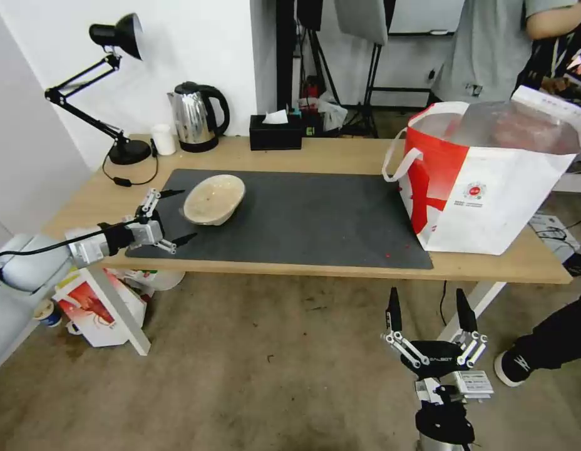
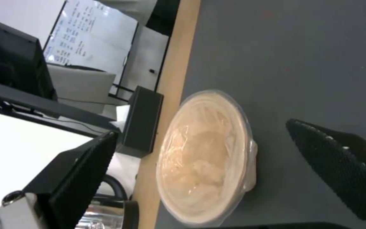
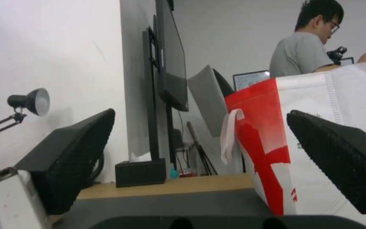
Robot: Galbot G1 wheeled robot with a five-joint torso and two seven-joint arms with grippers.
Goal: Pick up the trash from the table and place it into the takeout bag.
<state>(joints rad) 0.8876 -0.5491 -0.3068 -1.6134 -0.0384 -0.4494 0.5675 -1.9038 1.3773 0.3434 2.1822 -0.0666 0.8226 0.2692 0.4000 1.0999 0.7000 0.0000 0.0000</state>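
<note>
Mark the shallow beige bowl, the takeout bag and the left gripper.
shallow beige bowl [image 1: 214, 199]: head view, on its inner hollow.
takeout bag [image 1: 491, 207]: head view, on its white front panel.
left gripper [image 1: 179, 216]: head view, midway between its open fingers, beside the bowl.

Left gripper [image 1: 178, 216]: black pointed fingers, silver linkage bars, black cable, white arm shell.
Right gripper [image 1: 428, 310]: black textured finger pads, silver links, white lettering, labelled black wrist.
</note>
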